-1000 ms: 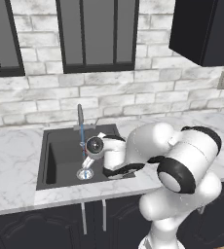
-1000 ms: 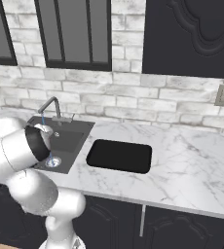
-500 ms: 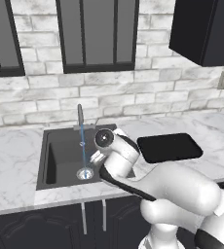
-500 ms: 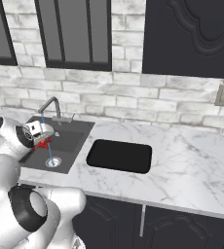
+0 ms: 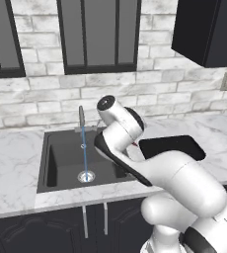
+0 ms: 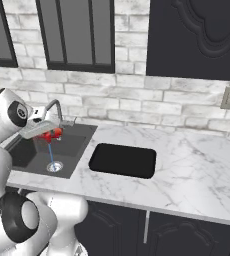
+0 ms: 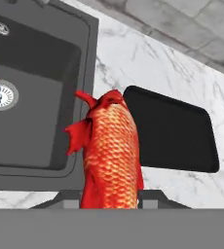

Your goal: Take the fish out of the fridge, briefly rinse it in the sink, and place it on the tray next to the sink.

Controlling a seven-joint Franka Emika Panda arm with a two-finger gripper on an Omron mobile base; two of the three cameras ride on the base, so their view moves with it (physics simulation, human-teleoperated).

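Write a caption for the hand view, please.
Gripper holds the red fish above the sink edge, black tray beside.

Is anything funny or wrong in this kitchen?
Yes, a little. The tap is running a thin stream into the sink with nothing under it. The fish is up in the air, pinched by the gripper, over the counter between sink and tray. Nothing is spilled or broken.

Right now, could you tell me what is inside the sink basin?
Inside the sink there is a round metal drain, with a thin stream of water falling onto it. The arm covers the basin's right edge in the left view, but the hand view shows it.
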